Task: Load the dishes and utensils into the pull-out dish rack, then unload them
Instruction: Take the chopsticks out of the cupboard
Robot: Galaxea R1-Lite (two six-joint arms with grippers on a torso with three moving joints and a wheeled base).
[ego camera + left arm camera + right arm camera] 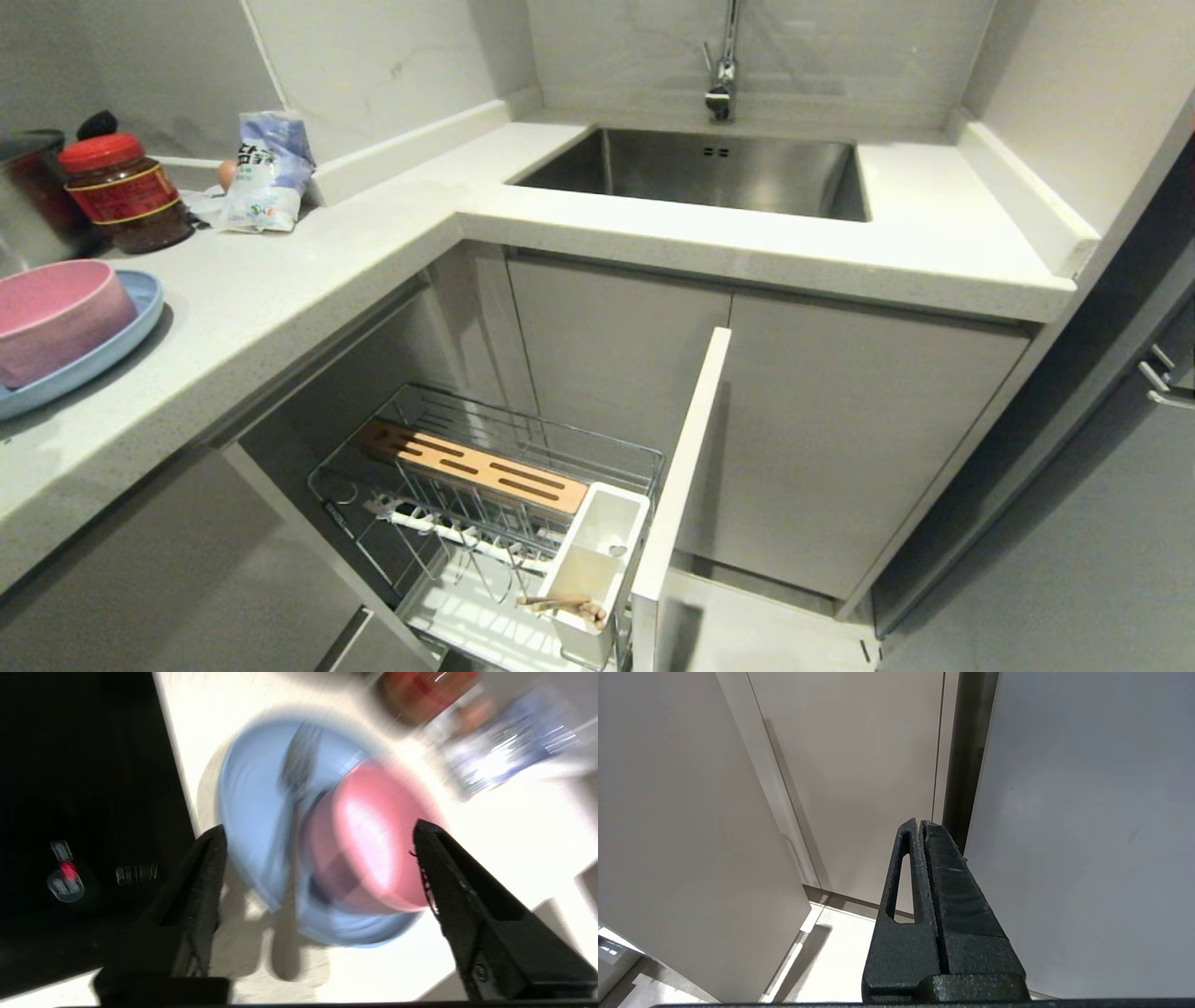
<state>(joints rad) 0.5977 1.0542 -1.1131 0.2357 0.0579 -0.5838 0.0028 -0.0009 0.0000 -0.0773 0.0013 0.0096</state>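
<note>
On the counter at the left, the pink bowl (pixel 51 313) stands on the light-blue plate (pixel 140 303). In the left wrist view my left gripper (pixel 318 828) hangs open above the bowl (pixel 378 835) and plate (pixel 252 798), holding nothing. A blurred grey fork (pixel 299 760) lies on the plate beside the bowl. The pull-out dish rack (pixel 420 411) stands open below, with its wooden bar (pixel 476 464), white cup (pixel 602 532) and front panel (pixel 677 485). Light wooden sticks (pixel 565 605), seemingly the chopsticks, lie at the cup's near end. My right gripper (pixel 920 822) is shut and parked beside cabinet panels.
A red-lidded jar (pixel 126 191), a steel pot (pixel 28 196) and a blue-white bag (pixel 271 173) stand behind the plate. The steel sink (pixel 709 168) with its tap (pixel 724 65) is set in the far counter. A black cooktop (pixel 70 812) borders the plate.
</note>
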